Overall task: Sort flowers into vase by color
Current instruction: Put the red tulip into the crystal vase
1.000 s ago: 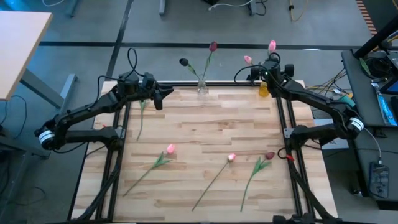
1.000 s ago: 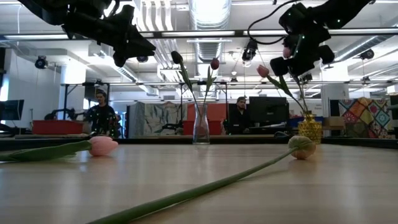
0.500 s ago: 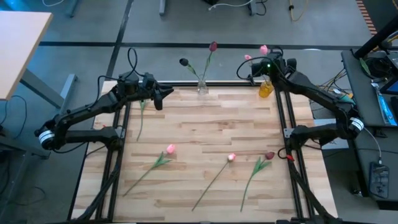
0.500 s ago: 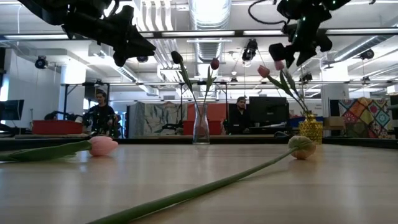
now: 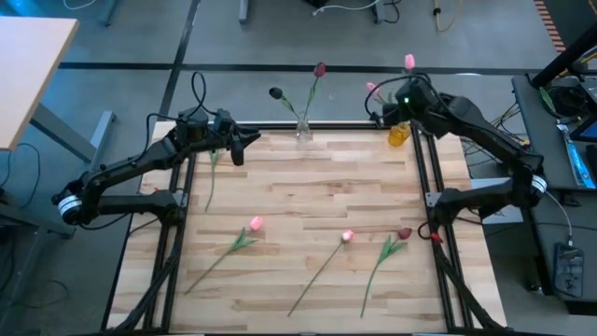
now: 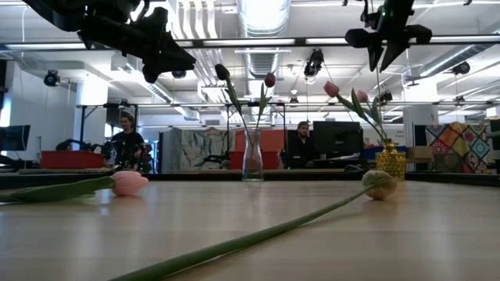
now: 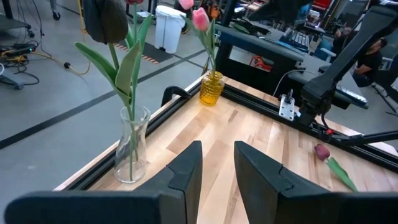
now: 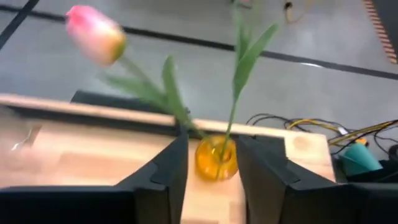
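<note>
Lying loose across the near half of the desk (image 5: 308, 168): a pink tulip (image 5: 255, 224) at left, a second pink tulip (image 5: 347, 236) in the middle, a maroon tulip (image 5: 404, 233) at right, stems running near-left from the heads. Hovering at the far left, the left end effector (image 5: 244, 142), fingers apart, empty, a stem lying on the desk below it. Standing farther back, a glass vase (image 5: 303, 130) with one black and one maroon bloom and a yellow vase (image 5: 397, 133) with two pink ones. Poised directly above the yellow vase, the right end effector (image 8: 210, 163), fingers apart, holding nothing. Nearest the maroon tulip: likely the right arm.
</note>
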Controlling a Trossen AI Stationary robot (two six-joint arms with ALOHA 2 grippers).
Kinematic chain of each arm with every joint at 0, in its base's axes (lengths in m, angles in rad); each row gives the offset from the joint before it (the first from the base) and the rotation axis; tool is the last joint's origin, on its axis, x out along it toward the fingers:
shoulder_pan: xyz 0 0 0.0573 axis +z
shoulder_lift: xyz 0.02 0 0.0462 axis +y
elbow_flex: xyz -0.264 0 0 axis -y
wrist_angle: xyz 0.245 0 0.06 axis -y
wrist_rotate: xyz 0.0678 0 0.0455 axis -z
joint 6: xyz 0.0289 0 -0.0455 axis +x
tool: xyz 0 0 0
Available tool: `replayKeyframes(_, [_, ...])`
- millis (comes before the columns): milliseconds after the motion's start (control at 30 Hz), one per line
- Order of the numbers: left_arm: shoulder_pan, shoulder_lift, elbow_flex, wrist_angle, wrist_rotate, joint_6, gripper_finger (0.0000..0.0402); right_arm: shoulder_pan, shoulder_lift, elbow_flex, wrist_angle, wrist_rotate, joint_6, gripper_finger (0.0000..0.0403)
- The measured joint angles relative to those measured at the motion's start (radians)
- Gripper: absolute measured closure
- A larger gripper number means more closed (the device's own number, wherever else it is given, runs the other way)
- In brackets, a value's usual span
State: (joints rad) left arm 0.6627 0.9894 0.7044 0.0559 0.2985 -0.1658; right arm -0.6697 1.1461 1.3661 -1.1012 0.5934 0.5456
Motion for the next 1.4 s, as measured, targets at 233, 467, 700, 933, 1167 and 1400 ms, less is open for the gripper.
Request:
replayKeyframes(233, [0.0,0.0,0.0,-0.004,0.0,0.0,0.0322,0.169,0.0,0.002,-0.115,-0.148,0.196,0.0362])
replayKeyframes(467, [0.0,0.0,0.0,-0.034,0.0,0.0,0.0322,0.422,0.0,-0.029,-0.191,-0.271,0.594,0.039])
replayKeyframes(700, [0.0,0.0,0.0,-0.083,0.062,0.0,0.0322,0.752,0.015,-0.127,-0.222,-0.344,1.109,0.039])
replayKeyframes(933, [0.0,0.0,0.0,-0.084,0.087,-0.004,0.0322,1.026,0.088,-0.199,-0.209,-0.43,1.581,0.039])
replayKeyframes(1167, [0.0,0.002,0.0,-0.091,0.106,-0.003,0.0322,1.131,0.185,-0.288,-0.084,-0.643,1.743,0.0389])
replayKeyframes(1400, [0.0,0.014,0.0,-0.089,0.106,-0.025,0.0322,1.13,0.238,-0.412,0.139,-0.706,1.793,0.0329])
